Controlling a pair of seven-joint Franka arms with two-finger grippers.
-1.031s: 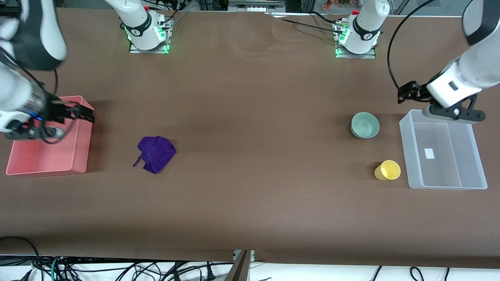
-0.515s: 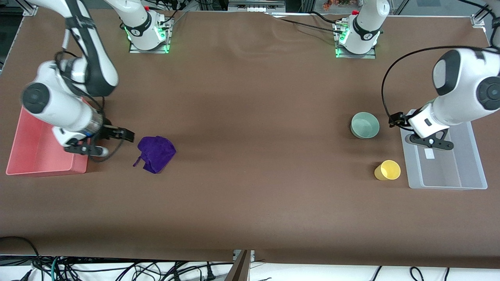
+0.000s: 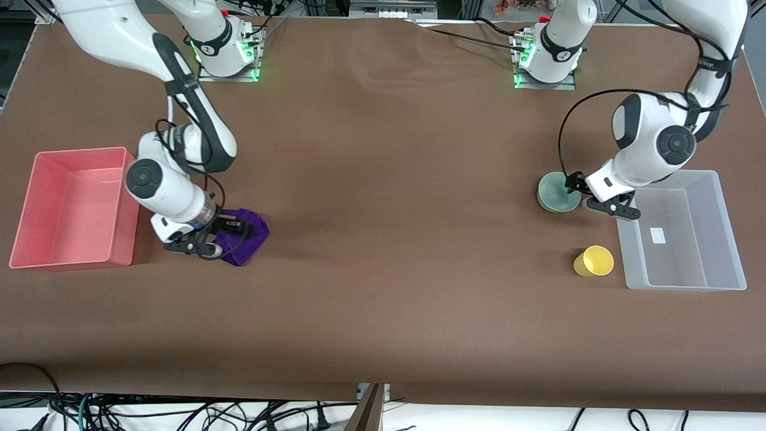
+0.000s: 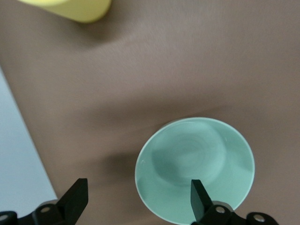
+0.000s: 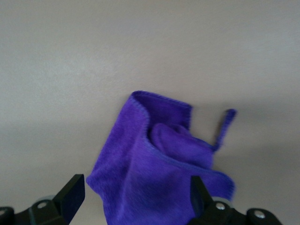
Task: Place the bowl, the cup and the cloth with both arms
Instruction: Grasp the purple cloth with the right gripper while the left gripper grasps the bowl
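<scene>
Right gripper [image 3: 210,234]: bent low over purple cloth [image 3: 244,234], fingers spread, nothing held; cloth lies at 3 o'clock of pink bin [image 3: 36,206], part-hidden | Left gripper [image 3: 592,194]: over mint-green bowl [image 3: 553,193] rim, fingers apart, empty; bowl at 11 o'clock of yellow cup [image 3: 593,261], beside clear bin [image 3: 718,239]; cup cut off in wrist view
</scene>
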